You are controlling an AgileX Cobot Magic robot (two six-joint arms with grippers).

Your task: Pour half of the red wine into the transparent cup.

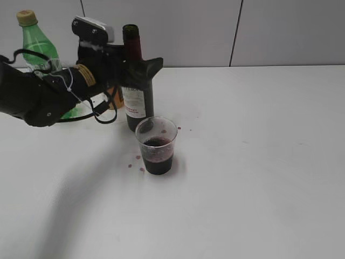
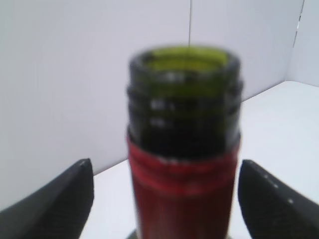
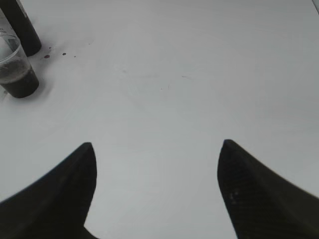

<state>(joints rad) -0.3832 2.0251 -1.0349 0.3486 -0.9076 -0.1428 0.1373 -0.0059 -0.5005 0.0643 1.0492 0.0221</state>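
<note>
The dark green wine bottle [image 1: 139,100], with white label and maroon neck foil, stands upright on the white table [image 1: 259,162], uncapped. My left gripper [image 1: 141,66] is open around its neck. In the left wrist view the neck [image 2: 183,149] stands between the jaws [image 2: 165,164] with a gap on each side. The transparent cup [image 1: 156,145] stands just in front of the bottle, with dark red wine in its lower part. The right wrist view shows the cup [image 3: 15,64] and bottle base [image 3: 25,30] at far left. My right gripper [image 3: 157,143] is open and empty over bare table.
A green plastic soda bottle [image 1: 35,48] stands at the back left behind my left arm. A bit of an orange bottle [image 1: 111,100] shows behind the arm. Small red drops [image 1: 135,162] lie on the table round the cup. A wall runs along the back.
</note>
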